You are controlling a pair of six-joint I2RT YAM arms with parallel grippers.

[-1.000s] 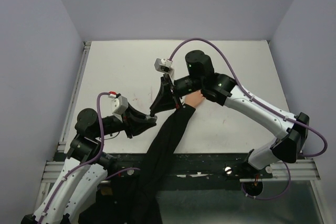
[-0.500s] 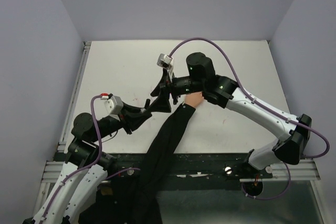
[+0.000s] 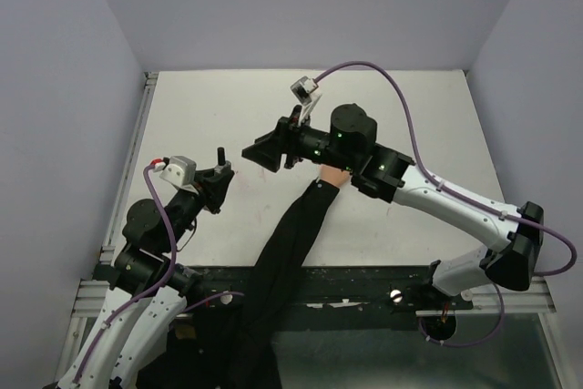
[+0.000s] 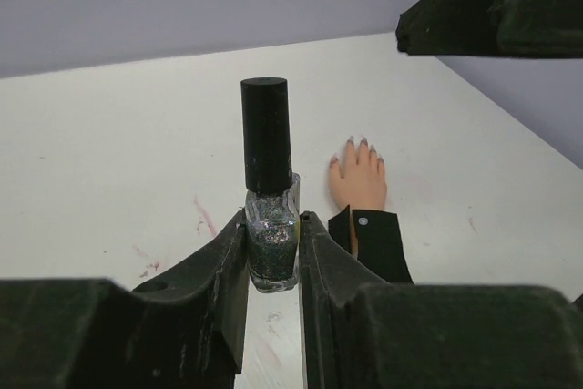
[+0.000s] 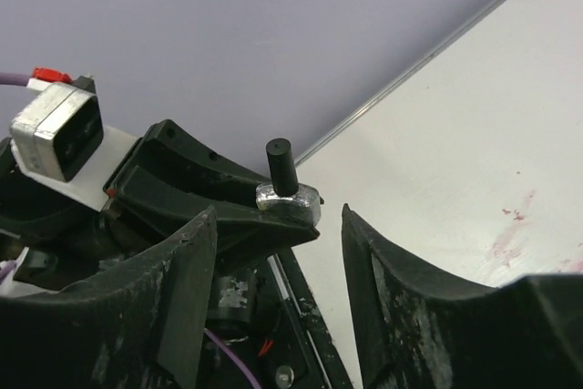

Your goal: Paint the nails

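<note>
A small dark glitter bottle (image 4: 271, 245) with a tall black cap (image 4: 266, 134) stands upright between the fingers of my left gripper (image 4: 273, 230), which is shut on its glass body. The top view shows that gripper (image 3: 221, 177) at the table's left with the bottle (image 3: 219, 158) sticking up. The pale fake hand (image 4: 358, 184) lies flat, greyish nails (image 4: 362, 143) pointing away, black sleeve (image 3: 291, 243) trailing to the near edge. My right gripper (image 3: 260, 154) hovers open left of the hand (image 3: 333, 175), empty. In its wrist view the jaws (image 5: 278, 220) face the bottle (image 5: 288, 198).
Faint pink smears (image 4: 205, 218) mark the white table (image 3: 410, 107) near the bottle and the hand. A metal rail (image 3: 137, 152) runs along the table's left edge. Lavender walls close in the back and sides.
My left gripper has drawn back to the left with the bottle. My right gripper has opened and swung back and slightly left, away from right beside the bottle.
</note>
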